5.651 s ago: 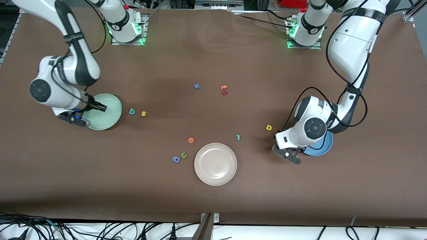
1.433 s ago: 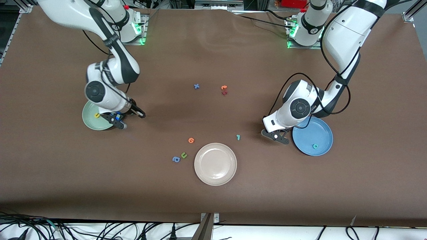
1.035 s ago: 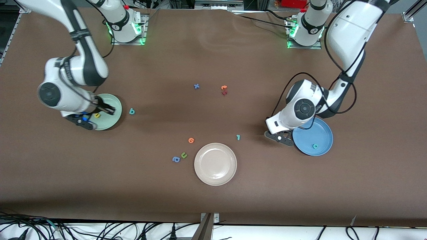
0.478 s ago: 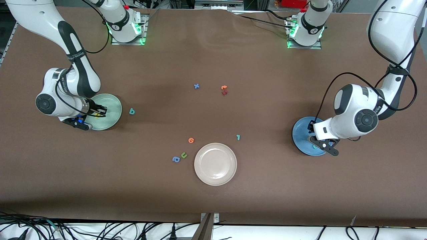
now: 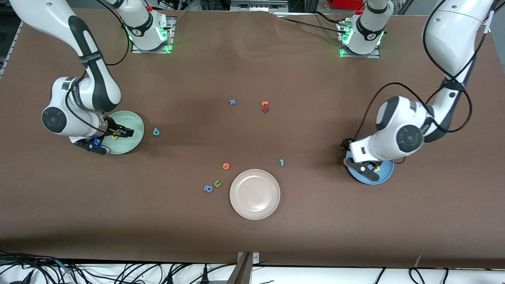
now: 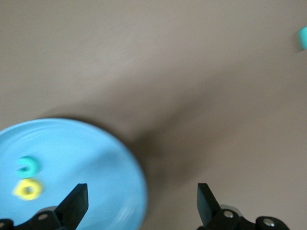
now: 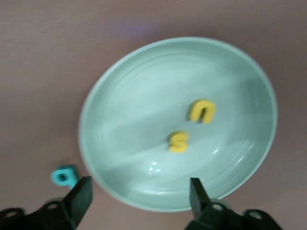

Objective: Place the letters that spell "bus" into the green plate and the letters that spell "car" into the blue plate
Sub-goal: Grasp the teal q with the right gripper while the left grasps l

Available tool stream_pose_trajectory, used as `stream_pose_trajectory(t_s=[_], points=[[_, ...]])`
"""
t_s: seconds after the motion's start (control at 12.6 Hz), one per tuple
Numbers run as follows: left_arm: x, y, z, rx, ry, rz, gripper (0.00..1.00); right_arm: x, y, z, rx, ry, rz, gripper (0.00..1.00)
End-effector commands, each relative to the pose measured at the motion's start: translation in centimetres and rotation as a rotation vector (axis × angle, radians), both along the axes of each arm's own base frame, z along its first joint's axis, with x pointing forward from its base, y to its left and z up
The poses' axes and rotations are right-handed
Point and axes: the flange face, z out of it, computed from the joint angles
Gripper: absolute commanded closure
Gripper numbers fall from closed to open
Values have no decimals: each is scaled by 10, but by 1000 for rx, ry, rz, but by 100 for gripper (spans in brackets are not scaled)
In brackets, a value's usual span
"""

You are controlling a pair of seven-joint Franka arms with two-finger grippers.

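- The green plate (image 7: 177,122), near the edge of the table at the right arm's end, holds the yellow "u" (image 7: 202,110) and yellow "s" (image 7: 179,141); the teal "b" (image 5: 156,131) lies on the table just beside it.
- The blue plate (image 6: 76,158), near the edge at the left arm's end, holds the teal "c" (image 6: 27,166) and yellow "a" (image 6: 28,189); the thin teal "r" (image 5: 281,162) sits out mid-table, near the white plate (image 5: 255,194).
- The right gripper (image 7: 136,196) hangs over the green plate, jaws wide, empty.
- The left gripper (image 6: 141,203) hangs over the blue plate's rim, jaws wide, empty.
- By my reckoning four of six letters are home; "b" and "r" remain.
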Motion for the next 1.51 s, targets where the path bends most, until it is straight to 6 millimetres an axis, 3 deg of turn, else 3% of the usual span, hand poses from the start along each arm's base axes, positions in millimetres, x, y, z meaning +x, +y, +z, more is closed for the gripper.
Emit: stream_pose_trajectory(t_s=[0.0,0.24,0.32,0.56,0.72,0.96,1.11,1.27,1.43], points=[[-17,-67,8,18,-7,70,0,-4,46,0,-8,-7,-89,1],[-22,-158,3,-16,-33,230,0,-9,76,-20,-13,-24,-154,1],[-25,-176,-7,-6,-20,295,1,-13,78,-29,-10,-39,-158,1],[-25,-206,-39,-12,-45,440,7,-24,87,-49,1,-77,-177,1],[-16,-217,-63,-25,-74,485,11,-25,89,-56,4,-81,-177,2],[-15,-236,-74,15,-133,452,41,-26,88,-65,6,-90,-177,9],[-15,-234,-79,31,-142,444,42,-26,88,-69,9,-94,-168,21],[-15,-235,-78,42,-159,421,51,-25,88,-68,9,-96,-166,34],[-15,-232,-82,56,-169,407,72,-25,88,-68,9,-94,-163,48]])
